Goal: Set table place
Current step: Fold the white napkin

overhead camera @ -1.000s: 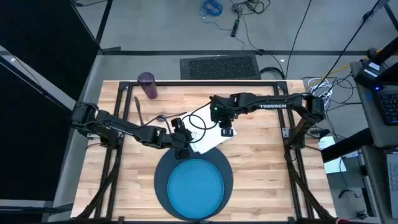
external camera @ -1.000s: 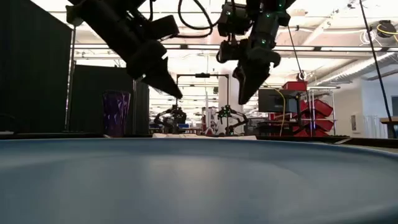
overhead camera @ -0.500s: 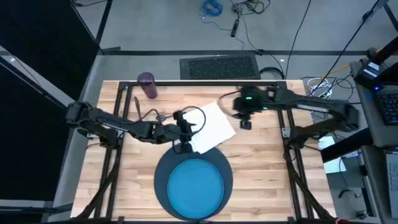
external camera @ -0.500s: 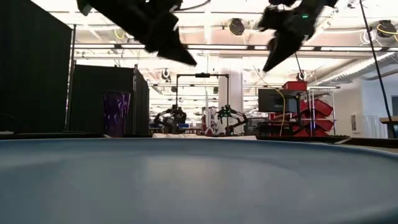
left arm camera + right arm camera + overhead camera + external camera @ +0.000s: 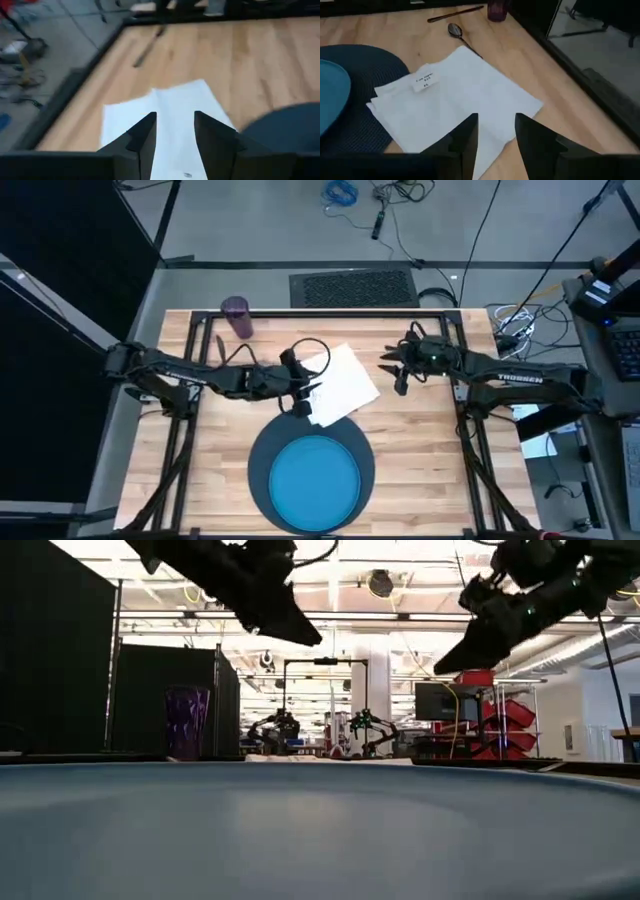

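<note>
Table (image 5: 420, 450), napkin (image 5: 338, 383) (left arm partly over it).

The plate (image 5: 316, 471) sits on the mat (image 5: 262, 468), at the near edge of the table (image 5: 420, 440). The napkin (image 5: 340, 385) lies just behind the mat, one corner overlapping it. The spoon (image 5: 456, 31) lies beside the napkin. The cup (image 5: 237, 317) stands at the far left corner, well apart from the mat.

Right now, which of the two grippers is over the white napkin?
The left gripper hangs over the napkin, at its edge nearest the left arm. The right gripper is off to the napkin's other side, over bare table.
</note>
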